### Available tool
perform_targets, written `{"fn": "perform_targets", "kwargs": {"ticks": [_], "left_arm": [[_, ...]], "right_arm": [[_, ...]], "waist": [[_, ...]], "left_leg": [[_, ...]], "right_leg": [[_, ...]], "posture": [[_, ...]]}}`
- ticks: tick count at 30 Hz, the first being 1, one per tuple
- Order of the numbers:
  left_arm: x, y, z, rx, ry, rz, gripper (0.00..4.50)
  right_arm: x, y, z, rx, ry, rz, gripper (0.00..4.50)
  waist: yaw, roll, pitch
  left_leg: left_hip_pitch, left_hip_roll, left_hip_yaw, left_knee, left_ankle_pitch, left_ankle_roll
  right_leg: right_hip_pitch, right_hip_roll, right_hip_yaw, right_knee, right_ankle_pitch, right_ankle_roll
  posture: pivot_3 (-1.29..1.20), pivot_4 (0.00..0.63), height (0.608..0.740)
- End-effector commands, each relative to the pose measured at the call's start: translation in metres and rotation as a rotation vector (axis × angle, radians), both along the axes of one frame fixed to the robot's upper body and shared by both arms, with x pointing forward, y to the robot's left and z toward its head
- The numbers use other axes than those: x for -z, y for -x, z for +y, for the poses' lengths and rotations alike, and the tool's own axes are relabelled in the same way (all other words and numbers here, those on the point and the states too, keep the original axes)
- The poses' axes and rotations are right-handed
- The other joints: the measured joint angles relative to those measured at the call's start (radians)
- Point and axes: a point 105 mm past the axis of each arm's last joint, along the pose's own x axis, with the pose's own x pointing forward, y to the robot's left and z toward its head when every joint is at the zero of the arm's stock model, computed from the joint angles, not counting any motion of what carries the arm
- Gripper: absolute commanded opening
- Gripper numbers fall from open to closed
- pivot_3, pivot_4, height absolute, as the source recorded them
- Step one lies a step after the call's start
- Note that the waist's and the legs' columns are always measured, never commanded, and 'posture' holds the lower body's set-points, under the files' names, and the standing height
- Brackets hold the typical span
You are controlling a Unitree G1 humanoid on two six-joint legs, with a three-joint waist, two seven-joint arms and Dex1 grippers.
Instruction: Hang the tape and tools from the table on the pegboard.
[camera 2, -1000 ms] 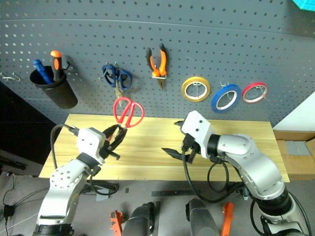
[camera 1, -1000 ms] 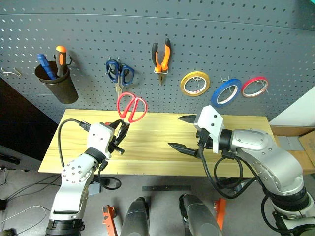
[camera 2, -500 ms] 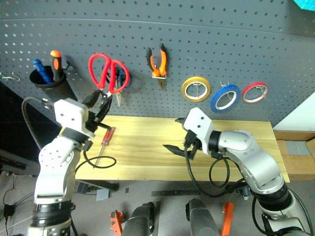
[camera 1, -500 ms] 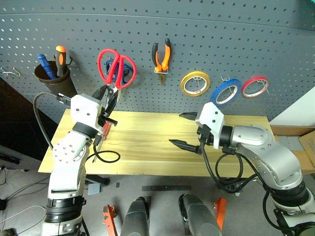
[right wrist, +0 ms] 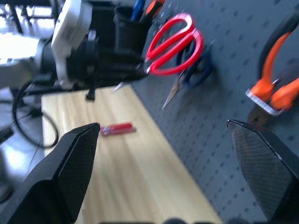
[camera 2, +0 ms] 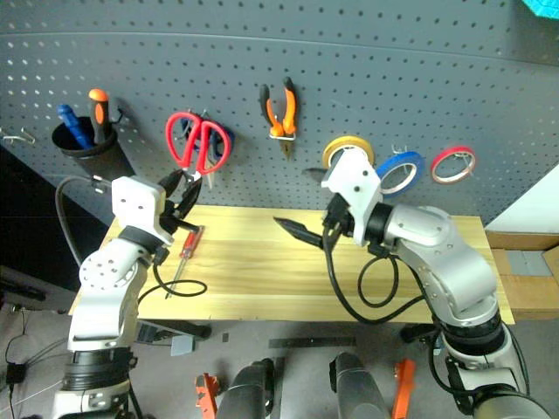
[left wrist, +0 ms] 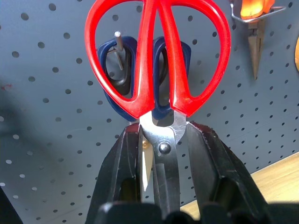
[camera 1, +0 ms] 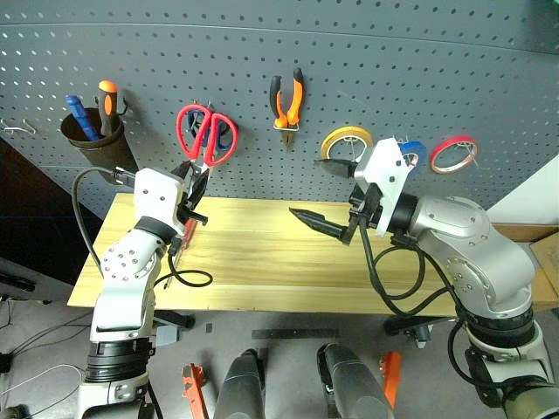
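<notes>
My left gripper [camera 1: 196,179] is shut on the steel blades of the red-handled scissors [camera 1: 207,135]. It holds them handles-up against the pegboard [camera 1: 437,70], right in front of the blue-handled scissors [left wrist: 112,93] and their hook. The red-handled screwdriver [camera 2: 188,244] lies on the table [camera 1: 262,271] below that hand. The orange-and-black pliers [camera 1: 286,98] hang on the board. The blue tape [camera 2: 402,170] hangs further right, partly hidden by my right arm. My right gripper [camera 1: 307,188] is raised over the table's middle, open and empty.
A dark cup [camera 1: 99,144] with blue and orange-handled screwdrivers hangs at the far left, beside a bare hook [camera 1: 19,129]. A yellow tape roll [camera 1: 345,140] and a red-pink roll [camera 1: 452,154] flank the blue one. A black cable [camera 1: 188,279] loops over the table's left front.
My left gripper lifted the red scissors from just above the table up to the pegboard, over the blue scissors. My right gripper rose toward the board, still open.
</notes>
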Motion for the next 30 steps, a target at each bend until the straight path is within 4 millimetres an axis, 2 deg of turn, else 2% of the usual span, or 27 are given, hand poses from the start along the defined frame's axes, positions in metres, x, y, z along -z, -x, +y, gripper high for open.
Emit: {"fn": "perform_targets", "kwargs": {"ticks": [1, 9, 14, 19, 20, 22, 24, 25, 27, 30], "left_arm": [[-0.011, -0.003, -0.005, 0.015, -0.028, -0.036, 1.07], [-0.005, -0.008, -0.010, 0.037, -0.042, -0.015, 1.07], [0.002, -0.008, -0.009, 0.037, -0.058, 0.011, 2.76], [0.030, -0.006, -0.005, 0.032, -0.074, 0.120, 4.47], [0.040, -0.005, -0.002, 0.028, -0.078, 0.166, 4.47], [0.063, -0.004, 0.010, -0.012, -0.056, 0.276, 4.47], [0.078, -0.005, 0.023, -0.056, -0.012, 0.364, 4.47], [0.084, -0.005, 0.028, -0.075, 0.015, 0.399, 4.47], [0.096, -0.007, 0.051, -0.156, 0.077, 0.487, 4.47], [0.104, -0.011, 0.073, -0.224, 0.127, 0.559, 4.47]], "right_arm": [[-0.015, 0.002, -0.001, -0.003, -0.038, -0.054, 4.50], [-0.015, 0.002, 0.001, -0.004, -0.045, -0.057, 4.50], [-0.013, 0.003, 0.003, -0.007, -0.044, -0.052, 4.50], [-0.002, 0.003, 0.004, -0.003, -0.030, -0.014, 4.50], [0.005, 0.001, 0.004, 0.011, -0.015, 0.016, 4.50], [0.033, 0.000, 0.006, 0.043, 0.062, 0.114, 4.50], [0.050, -0.001, 0.010, 0.075, 0.079, 0.203, 4.50], [0.055, -0.001, 0.011, 0.090, 0.071, 0.243, 4.50], [0.067, -0.001, 0.022, 0.123, 0.050, 0.347, 4.50], [0.074, -0.004, 0.035, 0.164, 0.026, 0.435, 4.50]], "waist": [[0.000, 0.000, 0.000], [0.000, 0.000, 0.000], [-0.001, 0.000, 0.000], [-0.001, 0.000, 0.000], [-0.001, 0.000, 0.000], [-0.001, 0.000, 0.000], [-0.002, 0.000, 0.000], [-0.002, 0.001, 0.001], [-0.003, 0.001, 0.001], [-0.005, 0.001, 0.001]], "left_leg": [[0.000, 0.000, 0.000, 0.000, 0.000, 0.000], [0.000, 0.000, 0.000, 0.000, 0.000, 0.000], [0.000, 0.000, 0.000, 0.000, 0.000, 0.000], [0.000, 0.000, 0.000, 0.000, 0.000, 0.000], [0.000, 0.000, 0.000, 0.000, 0.000, 0.000], [0.000, 0.000, 0.000, 0.000, 0.000, 0.000], [0.000, 0.000, 0.000, 0.000, 0.000, 0.000], [0.000, 0.000, 0.000, 0.000, 0.000, 0.000], [0.000, 0.000, 0.000, 0.000, 0.000, 0.000], [0.000, 0.001, 0.000, 0.000, 0.000, 0.000]], "right_leg": [[0.000, 0.000, 0.000, 0.000, 0.000, 0.000], [0.000, 0.000, 0.000, 0.000, 0.000, 0.000], [0.000, 0.000, 0.000, 0.000, 0.000, 0.000], [0.000, 0.000, 0.000, 0.000, 0.000, 0.000], [0.000, 0.000, 0.000, 0.000, 0.000, 0.000], [0.000, 0.000, 0.000, 0.000, 0.000, 0.000], [0.000, 0.000, 0.000, 0.000, 0.000, 0.000], [0.000, 0.000, 0.000, 0.000, 0.000, 0.000], [-0.001, 0.000, 0.000, 0.001, 0.000, 0.000], [-0.001, 0.001, 0.000, 0.001, 0.000, 0.000]], "posture": [[-0.11, 0.245, 0.740], [-0.11, 0.249, 0.740], [-0.11, 0.249, 0.740], [-0.11, 0.251, 0.740], [-0.11, 0.251, 0.740], [-0.11, 0.255, 0.740], [-0.11, 0.258, 0.740], [-0.11, 0.264, 0.740], [-0.11, 0.269, 0.740], [-0.11, 0.283, 0.740]]}}
